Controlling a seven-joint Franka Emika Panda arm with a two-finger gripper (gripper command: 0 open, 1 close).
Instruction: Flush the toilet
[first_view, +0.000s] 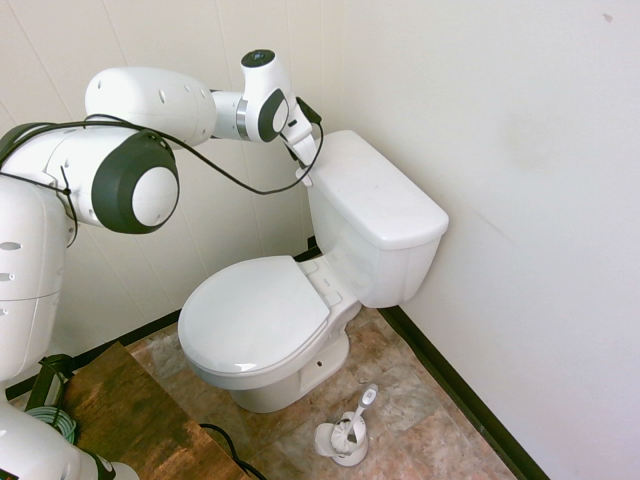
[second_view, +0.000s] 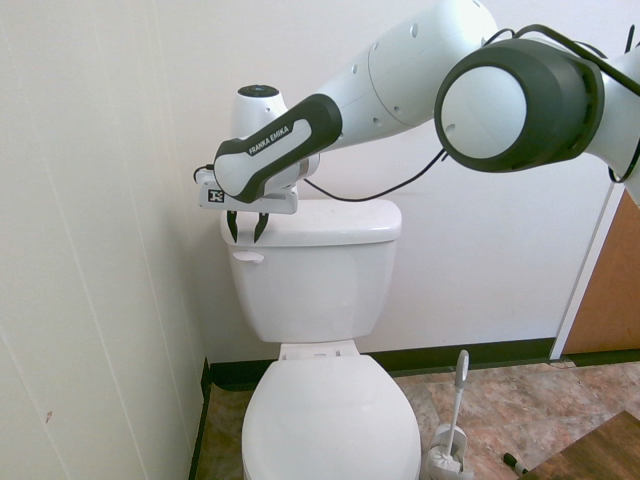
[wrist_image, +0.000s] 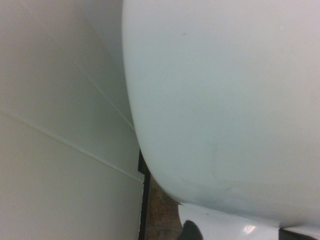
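Note:
The white toilet stands in the corner with its seat lid down. Its small white flush lever sits on the tank front, at the corner nearest the side wall. My gripper points down just above the lever, in front of the tank lid's edge. A gap shows between its dark fingers and nothing is held in them. In the first exterior view the gripper is at that same tank corner. The wrist view is filled by the tank's curved white surface from close by.
A white toilet brush in its holder stands on the tiled floor beside the bowl. Pale walls close in on the tank from behind and from the lever side. A wooden board lies on the floor near the arm's base.

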